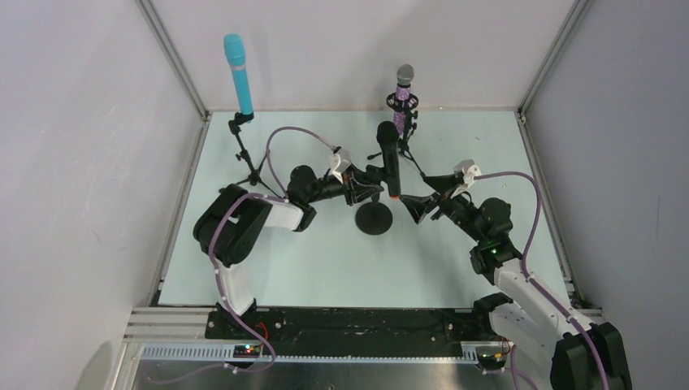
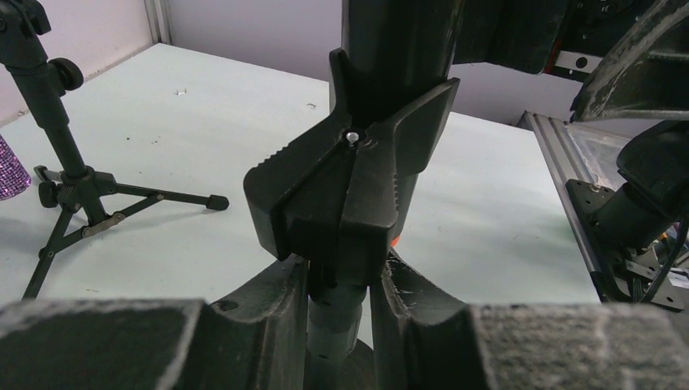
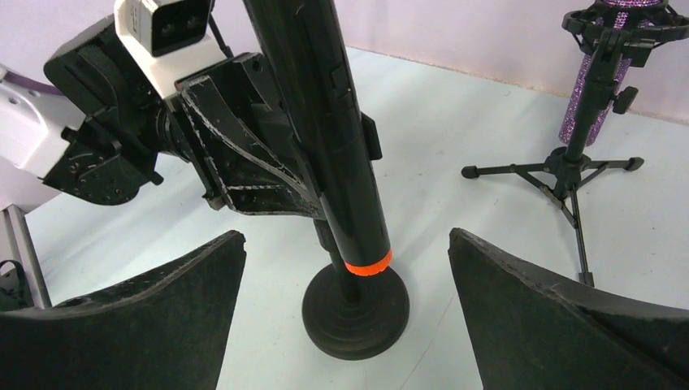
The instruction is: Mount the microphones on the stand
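At mid-table [image 1: 325, 260], the black mic [image 3: 325, 122] stands upright in the clip [image 2: 349, 179] of the stand [image 1: 374, 218], with its orange ring [image 3: 367, 266] at its lower end, well above the base [image 3: 357, 313].

My left gripper [image 2: 341, 272] is clenched on the post [image 2: 329, 329] directly under the clip, pressing it from both sides. My right gripper [image 3: 345, 237] is released. Its fingers [image 3: 162, 325] are spread wide to either side of the mic and touch nothing.

Obstructions: my left gripper crowds one side of the mic. The purple mic [image 3: 589, 97] sits in a mount on the far tripod [image 3: 569, 171], whose legs splay across the table beyond my right gripper. The blue mic [image 1: 237, 71] stands on the left tripod [image 1: 248, 158] at the far-left corner, well apart.

Materials: the mic body is glossy black. The clip is matte plastic with serrated edges. The base is a dull round disc. My finger pads are dark and rough, and the purple mic glitters.

Clearance: there is bare pale table on the near side of the base, between my arms. Walls stand close along the left, far and right edges.
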{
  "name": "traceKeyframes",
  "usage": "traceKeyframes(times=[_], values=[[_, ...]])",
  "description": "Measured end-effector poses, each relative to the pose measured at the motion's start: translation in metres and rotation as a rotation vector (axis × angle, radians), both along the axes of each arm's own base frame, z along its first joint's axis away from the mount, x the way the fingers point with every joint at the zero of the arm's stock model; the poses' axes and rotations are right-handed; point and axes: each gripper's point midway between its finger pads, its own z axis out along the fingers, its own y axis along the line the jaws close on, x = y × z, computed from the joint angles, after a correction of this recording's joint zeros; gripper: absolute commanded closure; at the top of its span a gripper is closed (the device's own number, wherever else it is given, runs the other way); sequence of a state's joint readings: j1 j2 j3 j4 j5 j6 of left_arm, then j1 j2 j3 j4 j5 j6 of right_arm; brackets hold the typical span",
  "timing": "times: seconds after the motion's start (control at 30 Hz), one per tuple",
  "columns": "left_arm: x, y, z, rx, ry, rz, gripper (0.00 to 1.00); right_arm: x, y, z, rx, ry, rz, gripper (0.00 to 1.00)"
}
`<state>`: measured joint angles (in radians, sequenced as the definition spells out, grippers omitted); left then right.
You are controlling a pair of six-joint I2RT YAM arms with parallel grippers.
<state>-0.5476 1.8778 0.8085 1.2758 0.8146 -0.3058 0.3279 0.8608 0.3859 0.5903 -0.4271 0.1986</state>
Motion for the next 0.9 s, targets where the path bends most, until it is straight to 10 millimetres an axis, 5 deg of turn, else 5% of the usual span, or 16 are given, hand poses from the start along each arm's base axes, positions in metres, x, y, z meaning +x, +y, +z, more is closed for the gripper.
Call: traceKeyframes(times=[0.2, 0.6, 0.9], values=[[-0.006, 0.004, 0.015, -0.003, 0.008, 0.002, 1.00, -0.003, 0.005, -0.004, -0.038, -0.024, 0.021, 0.01], [-0.023, 0.021, 0.098, -0.103, -0.132, 0.048, 1.00, -0.021, 0.032, -0.013, -0.142, -0.097, 0.123, 0.01], [-0.038, 0.030, 0.133, -0.120, -0.162, 0.076, 1.00, -0.025, 0.047, -0.017, -0.170, -0.135, 0.154, 0.01]])
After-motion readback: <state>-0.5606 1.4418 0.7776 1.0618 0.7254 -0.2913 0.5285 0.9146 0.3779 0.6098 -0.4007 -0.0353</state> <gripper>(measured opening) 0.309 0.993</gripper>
